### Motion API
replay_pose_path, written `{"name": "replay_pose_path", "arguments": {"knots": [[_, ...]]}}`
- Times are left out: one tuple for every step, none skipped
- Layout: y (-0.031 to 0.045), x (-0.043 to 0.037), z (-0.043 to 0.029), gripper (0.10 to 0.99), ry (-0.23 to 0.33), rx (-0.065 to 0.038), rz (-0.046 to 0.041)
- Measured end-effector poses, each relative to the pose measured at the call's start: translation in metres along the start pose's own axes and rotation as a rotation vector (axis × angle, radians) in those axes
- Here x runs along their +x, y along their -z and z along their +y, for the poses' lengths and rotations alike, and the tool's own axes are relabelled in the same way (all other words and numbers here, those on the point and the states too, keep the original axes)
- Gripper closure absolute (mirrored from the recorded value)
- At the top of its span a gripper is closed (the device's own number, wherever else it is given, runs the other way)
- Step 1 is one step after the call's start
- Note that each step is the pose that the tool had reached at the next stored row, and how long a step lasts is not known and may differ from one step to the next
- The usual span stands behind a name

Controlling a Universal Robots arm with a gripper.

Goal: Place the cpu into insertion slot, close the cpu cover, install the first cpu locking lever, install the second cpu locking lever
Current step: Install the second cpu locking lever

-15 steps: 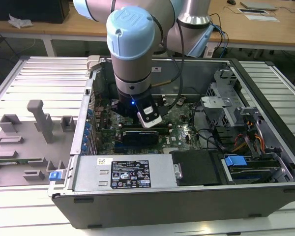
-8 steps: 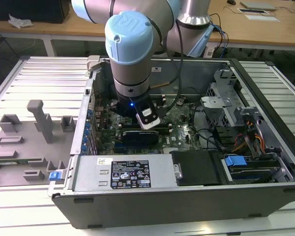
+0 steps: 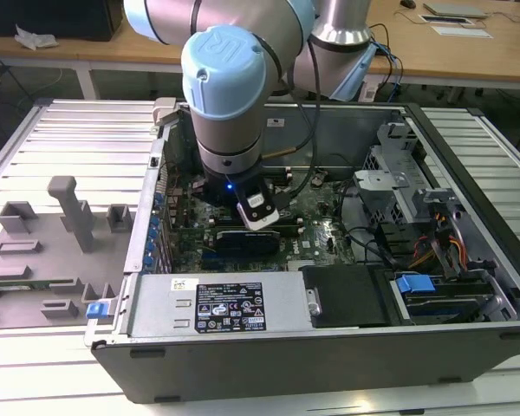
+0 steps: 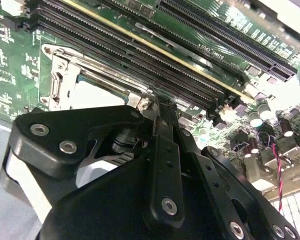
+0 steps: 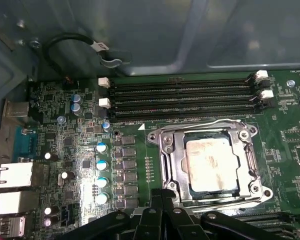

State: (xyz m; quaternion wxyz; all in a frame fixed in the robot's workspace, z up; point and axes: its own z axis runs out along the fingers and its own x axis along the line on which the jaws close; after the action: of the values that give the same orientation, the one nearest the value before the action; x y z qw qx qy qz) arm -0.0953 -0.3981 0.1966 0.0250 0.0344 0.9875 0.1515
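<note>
A: Quick pass. The chip (image 5: 211, 165) sits in the socket (image 5: 180, 192), lower right of the first wrist view, silvery top showing through the cover (image 5: 174, 160), which looks folded down flat around it.

B: Levers?

A: Thin wire rods run along the socket edges; one arcs over the upper edge (image 5: 210, 124). Can't tell whether either is hooked under its tab.

B: Claw?

A: The claw (image 4: 157, 112) hangs low, right at the socket's near edge. In the second wrist view the fingers (image 4: 162, 145) look pressed together with the tip at the socket's corner, maybe on a lever end; contact is hidden, so I can't tell if it grips anything.

B: Exterior?

A: The arm (image 3: 230, 95) reaches down into the open computer case (image 3: 468, 286), centre of frame, with the case on the slatted bench (image 3: 61, 139).

B: Risks?

A: My guess: the tip slipping off the thin rod and scraping the green board (image 5: 75, 150). The memory slots (image 5: 182, 97) lie just beside the socket, so a sideways skid could hit them. If the cover isn't fully seated, forcing a lever could stress the chip.
</note>
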Motion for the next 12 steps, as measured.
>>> {"name": "replay_pose_path", "arguments": {"knots": [[0.0021,0.0000,0.0006,0.980,0.000,0.001,0.0004],[0.0030,-0.0001,0.0009,0.980,0.000,0.000,0.0004],[0.0030,-0.0001,0.0009,0.980,0.001,0.000,0.0003],[0.0026,-0.0001,0.0008,0.980,0.001,0.000,0.0005],[0.0019,0.0000,0.0006,0.980,0.001,0.000,0.0008],[0.0008,0.0000,0.0002,0.980,0.002,0.000,0.0003],[-0.0003,0.0000,-0.0001,0.980,0.003,0.000,0.0002],[-0.0008,0.0001,-0.0004,0.980,0.004,0.000,0.0007],[-0.0011,0.0001,-0.0005,0.980,0.005,0.000,0.0009],[-0.0012,0.0001,-0.0004,0.980,0.005,0.000,0.0010],[-0.0012,0.0001,-0.0004,0.980,0.005,0.000,0.0010],[-0.0011,0.0001,-0.0004,0.980,0.005,0.000,0.0009]]}}
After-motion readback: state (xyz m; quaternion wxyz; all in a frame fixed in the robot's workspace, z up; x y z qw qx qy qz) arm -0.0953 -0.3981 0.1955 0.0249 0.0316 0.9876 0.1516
